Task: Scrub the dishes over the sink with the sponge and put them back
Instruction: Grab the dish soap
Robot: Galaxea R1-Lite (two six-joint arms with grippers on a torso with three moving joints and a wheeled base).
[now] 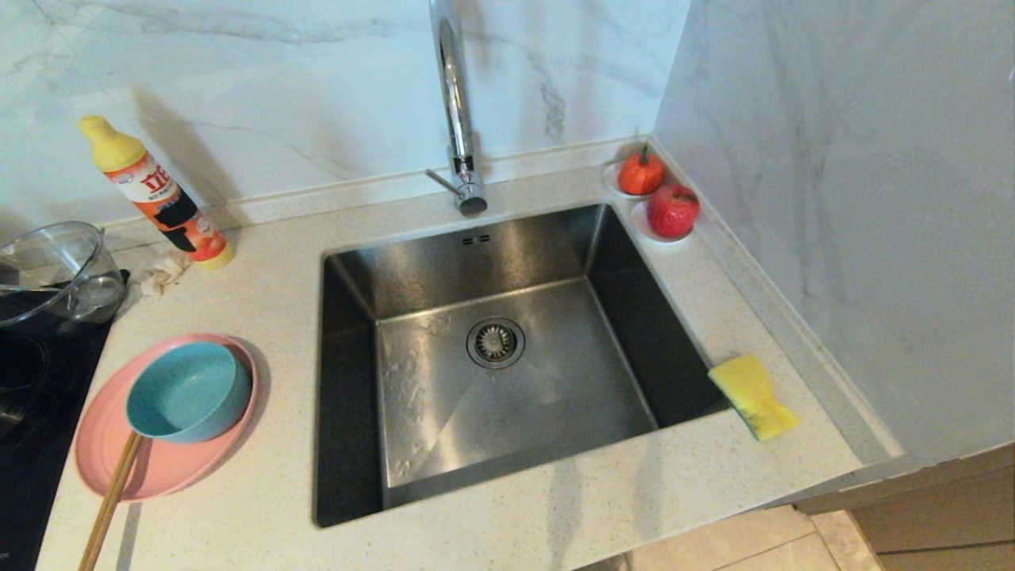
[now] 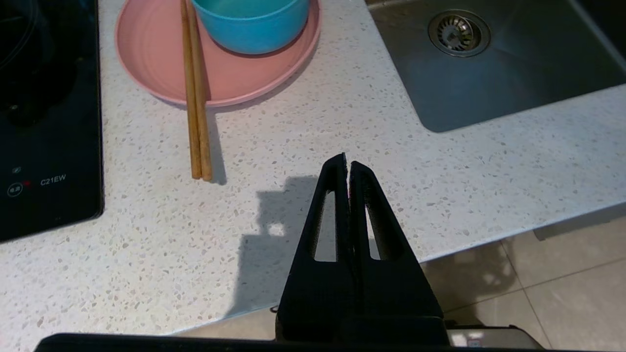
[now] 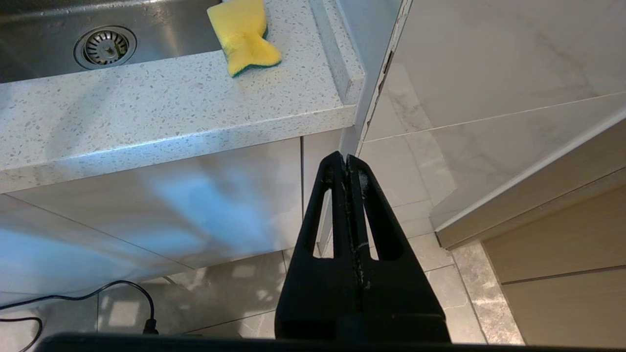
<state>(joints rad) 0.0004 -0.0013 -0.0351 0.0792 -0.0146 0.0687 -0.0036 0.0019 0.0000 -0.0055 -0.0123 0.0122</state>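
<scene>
A pink plate [image 1: 103, 444] lies on the counter left of the sink [image 1: 507, 381], and a teal bowl [image 1: 186, 392] sits on it. The yellow sponge [image 1: 752, 395] rests on the counter at the sink's right rim. Neither arm shows in the head view. My left gripper [image 2: 347, 162] hangs shut and empty above the counter's front edge, short of the plate [image 2: 234, 83] and bowl [image 2: 252, 27]. My right gripper [image 3: 345, 159] is shut and empty, above counter height, out past the front edge near the counter corner where the sponge [image 3: 244, 36] lies.
Wooden chopsticks [image 1: 111, 496] lean on the plate. A dish-soap bottle [image 1: 155, 194], a glass bowl [image 1: 55, 270] and a black cooktop [image 1: 32, 412] stand at the left. Two saucers with red fruit [image 1: 658, 198] sit in the back right corner. The faucet [image 1: 456, 103] rises behind the sink; a wall closes the right side.
</scene>
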